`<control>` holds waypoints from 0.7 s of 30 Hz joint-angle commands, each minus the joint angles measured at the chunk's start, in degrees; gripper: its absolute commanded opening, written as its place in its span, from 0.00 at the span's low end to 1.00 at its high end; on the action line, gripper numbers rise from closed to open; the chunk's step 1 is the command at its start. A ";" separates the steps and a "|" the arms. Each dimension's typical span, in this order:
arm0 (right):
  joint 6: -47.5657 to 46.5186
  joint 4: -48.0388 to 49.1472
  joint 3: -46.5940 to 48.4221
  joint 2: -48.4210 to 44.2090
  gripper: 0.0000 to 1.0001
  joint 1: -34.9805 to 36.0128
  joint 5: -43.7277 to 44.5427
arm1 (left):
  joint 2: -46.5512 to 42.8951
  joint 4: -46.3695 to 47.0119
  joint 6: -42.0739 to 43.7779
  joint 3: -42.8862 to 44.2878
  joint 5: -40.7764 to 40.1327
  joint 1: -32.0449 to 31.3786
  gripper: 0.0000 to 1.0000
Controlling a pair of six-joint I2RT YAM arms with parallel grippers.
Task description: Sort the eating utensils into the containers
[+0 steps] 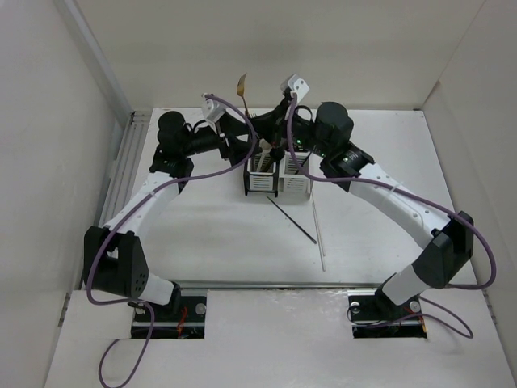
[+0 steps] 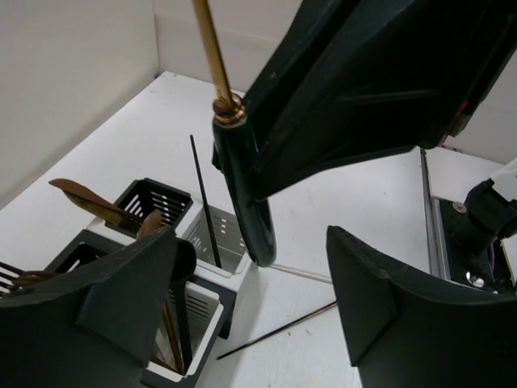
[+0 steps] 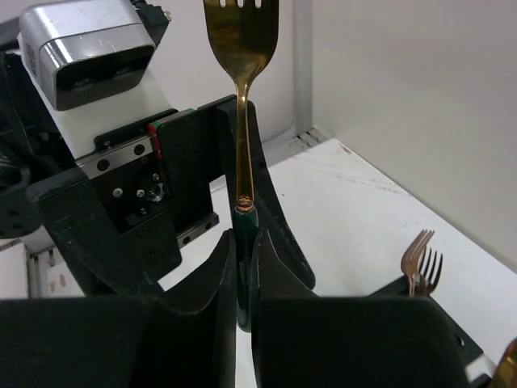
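My right gripper (image 3: 245, 279) is shut on the dark green handle of a gold fork (image 3: 241, 32), which it holds upright above the containers (image 1: 277, 184). In the left wrist view the fork's handle (image 2: 252, 202) hangs ahead of and between the spread fingers (image 2: 121, 299) of my open left gripper (image 2: 258, 315), untouched by them. The two joined caddies (image 2: 212, 279) sit at lower left, holding wooden spoons (image 2: 89, 200), forks (image 3: 420, 259) and an upright black chopstick (image 2: 205, 202). A black chopstick (image 1: 292, 220) and a white chopstick (image 1: 319, 234) lie on the table.
Both arms crowd together over the caddies at the back middle of the table (image 1: 210, 242). White walls enclose the table on the left, back and right. Purple cables (image 1: 202, 174) loop along both arms.
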 commanded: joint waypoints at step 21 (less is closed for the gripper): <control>2.67 8.15 -2.29 -0.99 0.00 0.57 -3.03 | 0.20 12.73 -7.86 -0.46 -1.97 -0.11 0.43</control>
